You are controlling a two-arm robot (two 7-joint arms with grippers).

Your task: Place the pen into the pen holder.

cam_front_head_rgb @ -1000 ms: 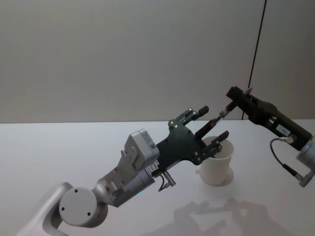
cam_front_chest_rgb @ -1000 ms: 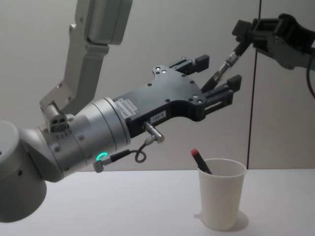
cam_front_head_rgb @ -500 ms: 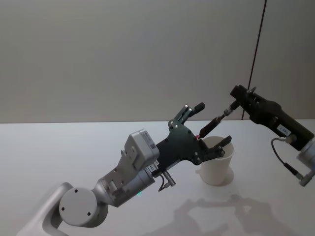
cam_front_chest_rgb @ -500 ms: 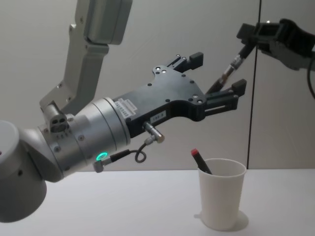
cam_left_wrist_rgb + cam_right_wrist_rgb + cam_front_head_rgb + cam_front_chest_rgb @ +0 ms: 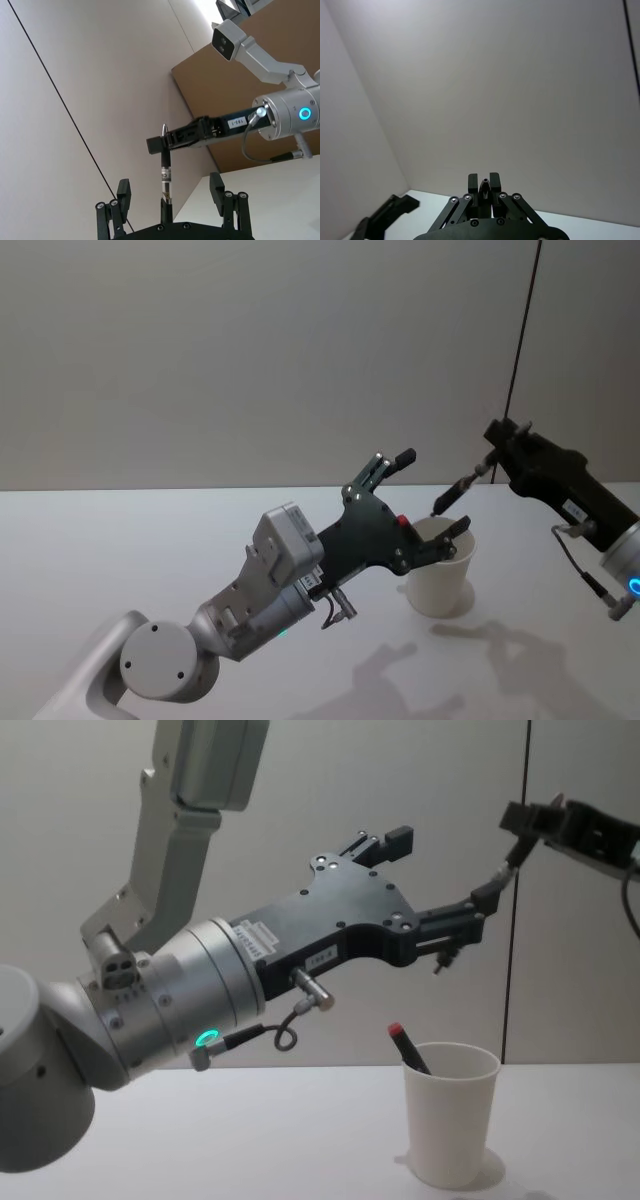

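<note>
Above white paper cup (image 5: 451,1124) on desk (image 5: 120,540): right claw (image 5: 524,821) pinches thin black pen (image 5: 478,907), tip half hidden behind wide-open left claw (image 5: 440,880). Red-capped pen (image 5: 404,1045) inside cup.

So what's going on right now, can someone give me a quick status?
Right gripper shut on the pen, up in the air. Left gripper open beside the pen. Pen holder on the table, a red-capped pen already inside. Left gripper's lower finger crosses the cup's mouth.

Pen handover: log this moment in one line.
right gripper: shut on pen | left gripper: open, beside pen | cup: upright, red-capped pen inside
</note>
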